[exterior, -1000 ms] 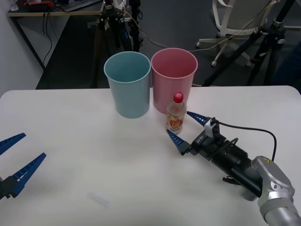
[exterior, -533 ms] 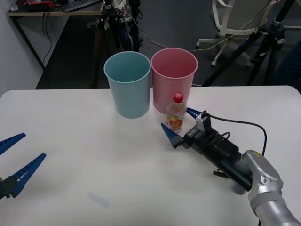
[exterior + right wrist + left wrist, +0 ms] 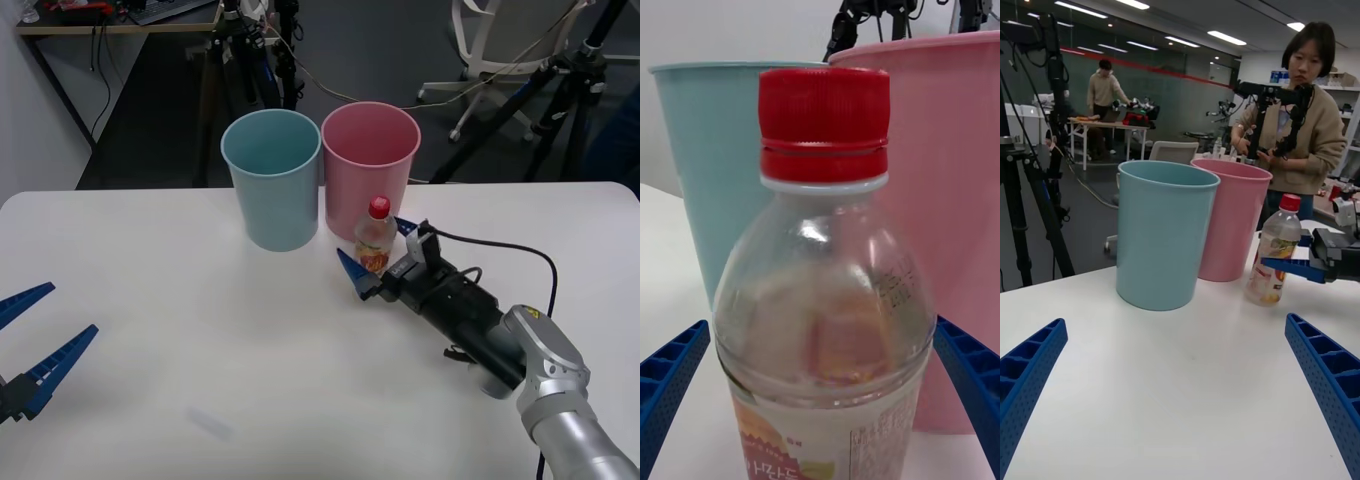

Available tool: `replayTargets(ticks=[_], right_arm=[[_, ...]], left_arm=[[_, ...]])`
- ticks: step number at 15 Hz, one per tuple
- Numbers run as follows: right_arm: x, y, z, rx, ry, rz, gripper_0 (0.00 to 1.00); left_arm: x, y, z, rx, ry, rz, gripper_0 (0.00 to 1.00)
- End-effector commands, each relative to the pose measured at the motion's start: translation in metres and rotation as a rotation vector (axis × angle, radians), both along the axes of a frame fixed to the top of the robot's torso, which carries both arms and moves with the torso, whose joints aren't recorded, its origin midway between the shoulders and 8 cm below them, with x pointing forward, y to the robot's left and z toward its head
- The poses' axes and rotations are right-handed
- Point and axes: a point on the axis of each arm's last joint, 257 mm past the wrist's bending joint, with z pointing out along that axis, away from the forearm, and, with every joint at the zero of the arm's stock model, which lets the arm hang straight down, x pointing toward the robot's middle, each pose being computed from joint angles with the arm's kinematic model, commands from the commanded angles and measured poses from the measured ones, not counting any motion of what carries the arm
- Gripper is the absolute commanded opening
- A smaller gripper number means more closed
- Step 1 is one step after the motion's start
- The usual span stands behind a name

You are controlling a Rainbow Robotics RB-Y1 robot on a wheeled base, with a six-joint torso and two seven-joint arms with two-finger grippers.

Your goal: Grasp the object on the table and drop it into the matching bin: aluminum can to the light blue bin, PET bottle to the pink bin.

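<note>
The right pincer [image 3: 378, 258] lies low over the counter [image 3: 150, 290], fingers spread, with the PET bottle [image 3: 375, 238] standing upright between them. Just beyond its tips stands the pink bin [image 3: 369, 165], the light blue bin [image 3: 272, 178] beside that. The left pincer [image 3: 30, 340] waits spread, well apart from both.

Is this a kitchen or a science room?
Probably a robot lab or workshop, not a kitchen: black camera tripods stand behind the wide white table, a white office chair sits nearby, and workbenches line the room.
</note>
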Motion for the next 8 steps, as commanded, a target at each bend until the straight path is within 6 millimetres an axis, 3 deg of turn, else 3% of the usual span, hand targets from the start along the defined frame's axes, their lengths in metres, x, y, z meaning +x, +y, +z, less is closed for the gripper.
replayTargets(ticks=[1,2,3,4,5,8], right_arm=[[0.0023,0.0012,0.0002,-0.006,0.001,-0.004,0.95],[0.0021,0.0021,0.0,-0.006,0.001,-0.004,0.5],[0.0021,0.0018,0.0,-0.008,0.0,-0.003,0.17],[0.0019,0.0011,-0.0002,-0.008,0.001,-0.004,0.04],[0.002,0.0011,0.0,-0.004,0.003,-0.005,0.0],[0.0025,-0.0019,0.0001,-0.003,0.003,-0.007,0.0]], left_arm=[[0.0,0.0,0.0,0.0,0.0,0.0,1.0],[0.0,0.0,0.0,0.0,0.0,0.0,1.0],[0.0,0.0,0.0,0.0,0.0,0.0,1.0],[0.0,0.0,0.0,0.0,0.0,0.0,1.0],[0.0,0.0,0.0,0.0,0.0,0.0,1.0],[0.0,0.0,0.0,0.0,0.0,0.0,1.0]])
